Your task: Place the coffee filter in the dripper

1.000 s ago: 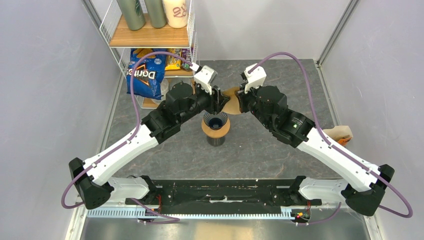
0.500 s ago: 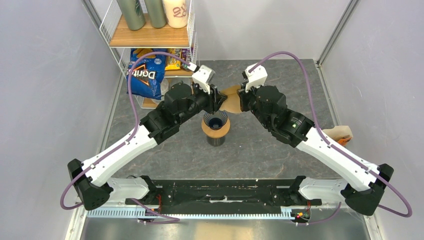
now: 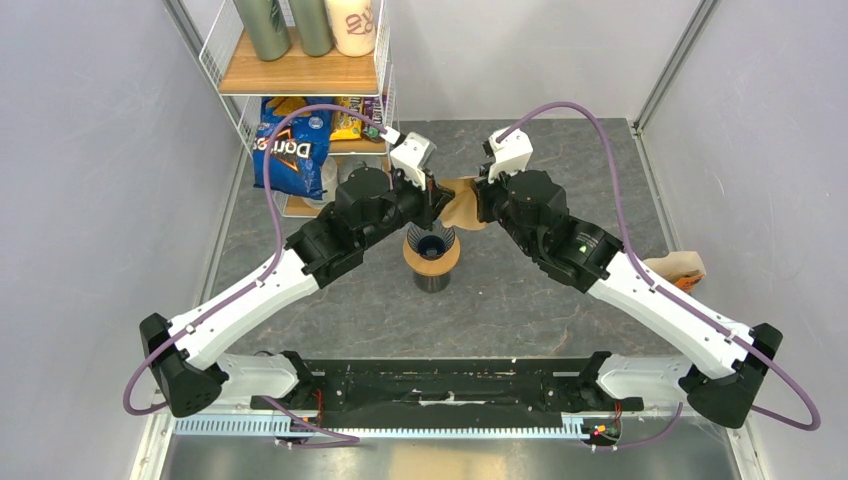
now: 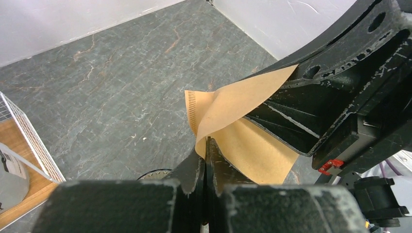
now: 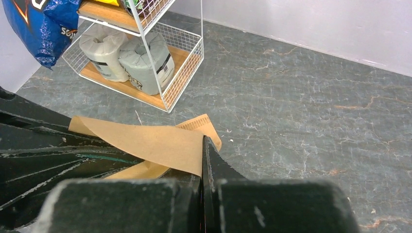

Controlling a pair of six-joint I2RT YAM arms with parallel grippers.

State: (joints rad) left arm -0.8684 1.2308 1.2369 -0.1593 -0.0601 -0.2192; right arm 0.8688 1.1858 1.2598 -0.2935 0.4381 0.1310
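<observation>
Left arm (image 3: pixel 290 270): stretched forward and inward toward the centre
Right arm (image 3: pixel 620 280): mirrored, reaching inward to meet it
Left gripper (image 4: pixel 206 150): jaws pressed together, pinching the coffee filter (image 4: pixel 243 111)
Right gripper (image 5: pixel 203 150): jaws closed on the same sheet

one light-brown paper coffee filter (image 3: pixel 462 205), one dark blue plastic dripper (image 3: pixel 432 241), one tan wooden ring (image 3: pixel 441 266); on the white wire rack (image 3: pixel 300 75): three bottles (image 3: pixel 266 28), one blue chip bag (image 3: pixel 290 150), two grey rolls (image 5: pixel 145 60).
</observation>
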